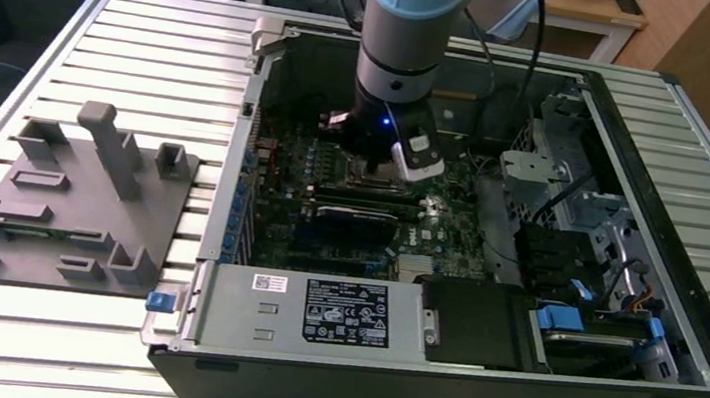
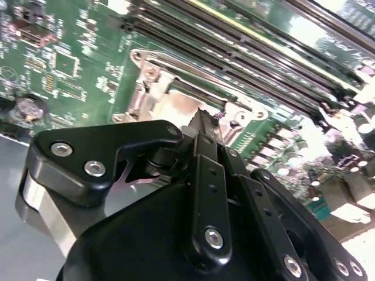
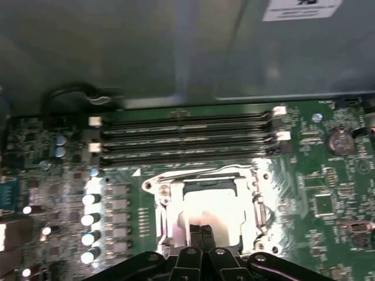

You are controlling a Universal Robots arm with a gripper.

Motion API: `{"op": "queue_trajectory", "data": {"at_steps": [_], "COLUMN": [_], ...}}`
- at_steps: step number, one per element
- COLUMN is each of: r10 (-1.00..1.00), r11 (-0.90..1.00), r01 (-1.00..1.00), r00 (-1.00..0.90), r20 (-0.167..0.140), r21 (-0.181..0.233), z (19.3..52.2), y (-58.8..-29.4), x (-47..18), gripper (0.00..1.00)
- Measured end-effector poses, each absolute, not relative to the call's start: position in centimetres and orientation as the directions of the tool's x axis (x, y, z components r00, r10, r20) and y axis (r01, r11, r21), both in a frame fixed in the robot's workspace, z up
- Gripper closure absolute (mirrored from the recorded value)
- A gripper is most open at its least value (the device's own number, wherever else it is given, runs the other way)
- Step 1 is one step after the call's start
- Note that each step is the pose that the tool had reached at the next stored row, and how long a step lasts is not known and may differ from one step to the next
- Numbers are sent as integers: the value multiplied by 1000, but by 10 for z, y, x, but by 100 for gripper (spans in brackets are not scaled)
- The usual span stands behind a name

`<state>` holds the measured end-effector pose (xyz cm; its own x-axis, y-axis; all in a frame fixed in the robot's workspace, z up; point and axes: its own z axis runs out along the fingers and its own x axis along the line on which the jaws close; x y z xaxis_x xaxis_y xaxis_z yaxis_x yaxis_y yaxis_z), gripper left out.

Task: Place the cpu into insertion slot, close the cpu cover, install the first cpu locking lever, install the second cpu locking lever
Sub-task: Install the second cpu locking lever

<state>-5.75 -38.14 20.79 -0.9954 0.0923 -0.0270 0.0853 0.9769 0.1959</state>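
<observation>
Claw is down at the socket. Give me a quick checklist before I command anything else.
1. cpu lying flat in the insertion slot: ok.
2. cpu cover down flat around the chip: looks ok in the first wrist view.
3. claw shut, tips over the cpu's edge: ok.
4. Claw tips touching the cpu or just above it: cannot tell.
5. Locking levers latched: cannot tell.
</observation>
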Motion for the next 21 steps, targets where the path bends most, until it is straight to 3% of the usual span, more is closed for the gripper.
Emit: {"op": "queue_trajectory", "data": {"at_steps": [7, 12, 21], "r10": [94, 92, 92], "r11": [980, 989, 990], "r01": [88, 88, 88], "r00": [-995, -995, -995], "r20": [-29, -34, -35], "r21": [177, 117, 114], "z": [208, 208, 208], "y": [-375, -368, -361], "x": [-45, -44, -49], "gripper": [90, 90, 90]}}
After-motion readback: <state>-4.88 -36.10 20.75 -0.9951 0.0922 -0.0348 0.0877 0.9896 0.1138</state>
